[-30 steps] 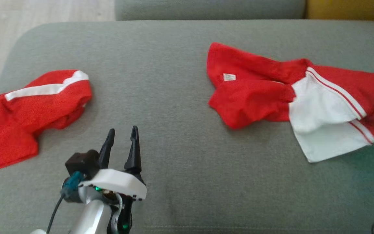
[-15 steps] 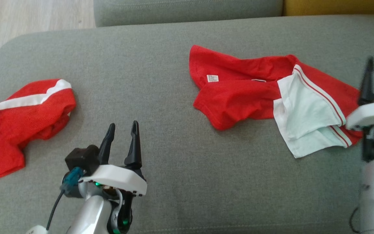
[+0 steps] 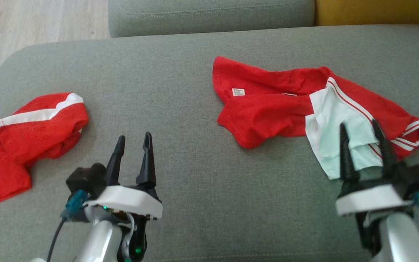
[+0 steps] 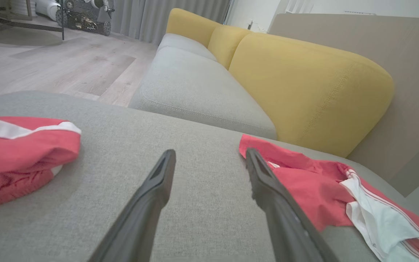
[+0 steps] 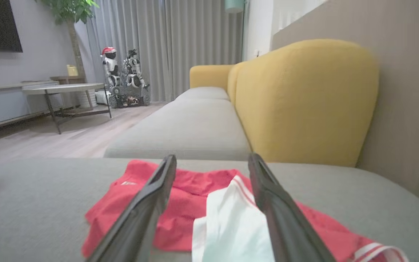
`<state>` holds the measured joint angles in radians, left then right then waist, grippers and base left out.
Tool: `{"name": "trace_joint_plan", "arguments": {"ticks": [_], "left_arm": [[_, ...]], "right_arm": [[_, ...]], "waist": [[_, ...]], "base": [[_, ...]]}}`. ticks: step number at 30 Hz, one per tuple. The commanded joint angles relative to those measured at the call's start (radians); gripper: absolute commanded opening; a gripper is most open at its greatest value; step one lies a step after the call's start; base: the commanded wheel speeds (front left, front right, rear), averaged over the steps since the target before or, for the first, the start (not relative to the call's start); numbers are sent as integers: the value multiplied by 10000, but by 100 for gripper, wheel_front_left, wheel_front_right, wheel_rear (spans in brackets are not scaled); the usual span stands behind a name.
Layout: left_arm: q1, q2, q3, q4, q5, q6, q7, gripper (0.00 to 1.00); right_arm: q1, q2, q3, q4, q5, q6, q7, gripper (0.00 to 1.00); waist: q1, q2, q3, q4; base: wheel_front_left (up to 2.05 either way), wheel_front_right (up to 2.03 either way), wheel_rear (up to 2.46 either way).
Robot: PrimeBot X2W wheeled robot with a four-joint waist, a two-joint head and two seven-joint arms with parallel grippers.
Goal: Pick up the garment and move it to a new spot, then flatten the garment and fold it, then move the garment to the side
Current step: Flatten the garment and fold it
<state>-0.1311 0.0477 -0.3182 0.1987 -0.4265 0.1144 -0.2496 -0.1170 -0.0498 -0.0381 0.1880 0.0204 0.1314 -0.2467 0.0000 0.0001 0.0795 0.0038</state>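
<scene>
Head view: the garment (image 3: 267, 112) lies crumpled on the right half of the grey seat cushion (image 3: 180, 91), toward its far edge. It is bright red knit cloth, bunched into soft folds, with its left part doubled over into a rounded lump. A small white label (image 3: 238, 91) shows on the red near the upper left corner. A white panel (image 3: 335, 116) is turned out at the right centre, edged by thin red and white stripes. A striped hem (image 3: 418, 129) curls up at the far right end.

The right tool (image 3: 358, 123) stands at the near edge of the garment, with its two dark fingers spread apart and pointing over the white panel. Nothing is between them. I cannot tell whether the tips touch the cloth. In the right wrist view the fingers frame the white panel with red cloth on both sides.

The left tool (image 3: 134, 136) is over bare cushion, well apart from the garment, its fingers parted and empty.

A second red garment (image 3: 31, 134) with a white band (image 3: 35, 114) sits heaped at the cushion's left edge. Beyond the cushion are another grey seat (image 3: 209, 14), a yellow backrest (image 3: 376, 11) and pale wood floor (image 3: 31, 22).
</scene>
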Motion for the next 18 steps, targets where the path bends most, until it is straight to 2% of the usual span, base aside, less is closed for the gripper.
{"name": "trace_joint_plan", "arguments": {"ticks": [1, 6, 18], "left_arm": [[-154, 26, 263, -313, -20, -2, -122, 100], [-104, 26, 98, -267, 4, -2, -122, 100], [-264, 26, -96, -146, 3, 9, -122, 100]], "right_arm": [[47, -10, 429, -372, 121, -7, -104, 100], [486, -7, 756, -321, 98, -7, -137, 100], [178, -6, 453, -237, -265, -7, -149, 100]], "waist": [[0, -1, 16, 19], [0, -1, 52, 59], [0, -1, 247, 305]], "base": [[0, 0, 0], [0, 0, 0], [0, 0, 0]]}}
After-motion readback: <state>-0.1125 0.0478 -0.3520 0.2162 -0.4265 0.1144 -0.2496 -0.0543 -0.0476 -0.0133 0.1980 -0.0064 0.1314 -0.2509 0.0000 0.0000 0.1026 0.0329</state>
